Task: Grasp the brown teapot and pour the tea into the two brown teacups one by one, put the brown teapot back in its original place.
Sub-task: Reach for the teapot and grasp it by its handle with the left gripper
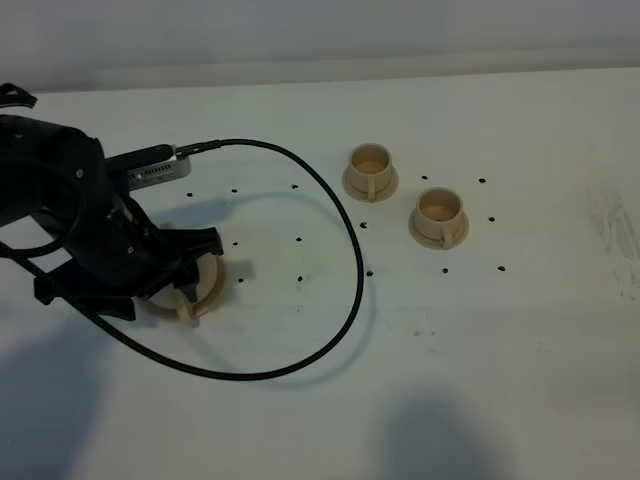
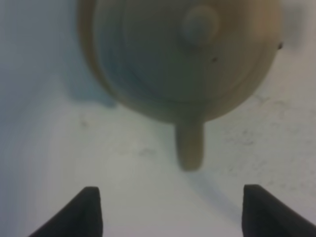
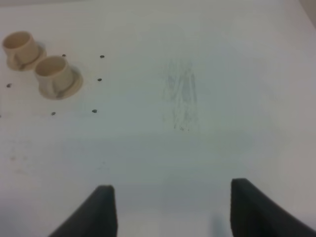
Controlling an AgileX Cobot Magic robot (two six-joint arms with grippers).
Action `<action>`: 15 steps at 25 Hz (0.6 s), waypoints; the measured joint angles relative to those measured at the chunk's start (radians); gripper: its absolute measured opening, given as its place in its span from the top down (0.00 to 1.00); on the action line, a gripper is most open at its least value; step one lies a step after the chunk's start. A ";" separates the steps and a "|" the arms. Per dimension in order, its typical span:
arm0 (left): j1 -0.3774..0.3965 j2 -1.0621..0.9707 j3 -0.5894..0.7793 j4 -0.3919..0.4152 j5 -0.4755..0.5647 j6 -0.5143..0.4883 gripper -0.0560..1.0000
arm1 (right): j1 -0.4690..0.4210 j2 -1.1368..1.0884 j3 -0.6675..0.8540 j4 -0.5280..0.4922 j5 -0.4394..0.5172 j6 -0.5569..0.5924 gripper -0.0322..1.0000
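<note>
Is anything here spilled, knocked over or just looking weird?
Nothing looks spilled or tipped: both teacups stand upright. Odd: a black cable loops across the table between teapot and teacups, and a grey scuffed patch marks the table's right side.

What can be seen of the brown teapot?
The teapot is round, pale tan, clay-like, a little blurred. Its lid with a small knob is on; a narrow handle points toward the left gripper, whose open fingers do not touch it. It stands upright, seemingly on a flat tan disc, mostly hidden under the arm in the high view.
</note>
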 joint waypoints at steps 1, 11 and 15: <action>-0.002 0.005 -0.007 0.000 -0.002 0.000 0.89 | 0.000 0.000 0.000 0.000 0.000 0.000 0.50; -0.016 0.042 -0.019 -0.006 -0.020 -0.020 0.89 | 0.000 0.000 0.000 0.000 0.000 0.000 0.50; -0.020 0.050 -0.019 -0.020 -0.031 -0.020 0.89 | 0.000 0.000 0.000 0.000 0.000 0.000 0.50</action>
